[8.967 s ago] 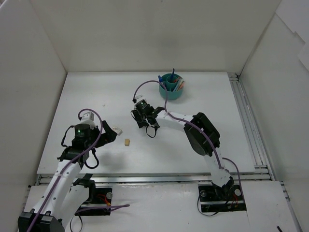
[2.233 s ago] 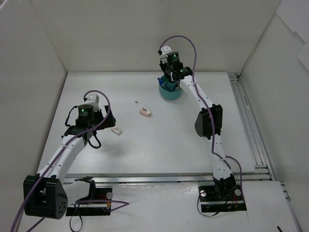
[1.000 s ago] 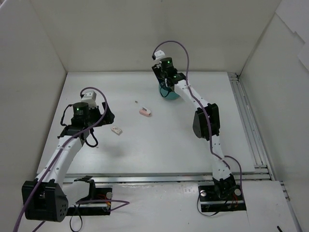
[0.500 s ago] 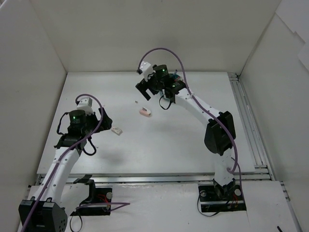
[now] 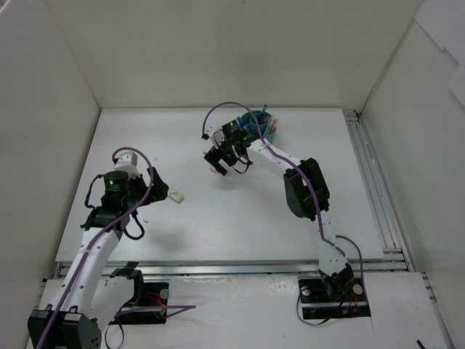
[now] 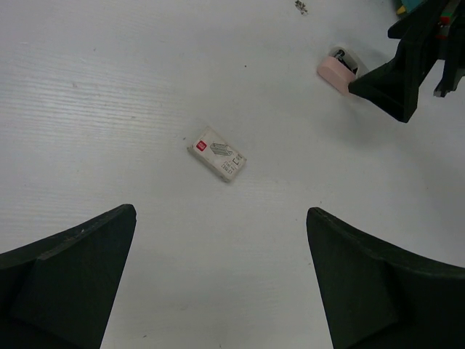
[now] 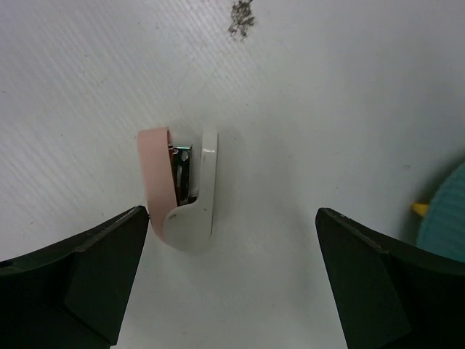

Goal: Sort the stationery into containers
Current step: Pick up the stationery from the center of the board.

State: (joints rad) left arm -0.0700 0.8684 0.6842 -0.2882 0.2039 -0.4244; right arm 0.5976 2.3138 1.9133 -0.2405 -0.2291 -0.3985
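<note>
the right gripper (image 7: 231, 214) hangs over a little pink and white stapler (image 7: 182, 190) on the white table (image 5: 240, 218). its jaws are spread wide and hold nothing. in the right wrist view the stapler lies on its side between the two black fingers (image 7: 87, 276), closer to the one at 9 o'clock. the pink end looks very close to that finger, but i cannot tell if they touch. some tiny dark crumbs (image 7: 242, 20) sit at 12 o'clock from the stapler.

the round teal cup (image 5: 256, 123) stands at 1 o'clock from the right gripper in the top view, near the back of the table. pens (image 5: 270, 128) stick up out of it.

the left gripper (image 6: 220, 212) is also wide open with nothing in it. a small white box of staples with a printed label lies flat on the table at 12 o'clock from the gap between its jaws, not touching them. in the left wrist view the stapler is at 2 o'clock from the box, well apart from it, with the dark tip of the right gripper just beside it
</note>
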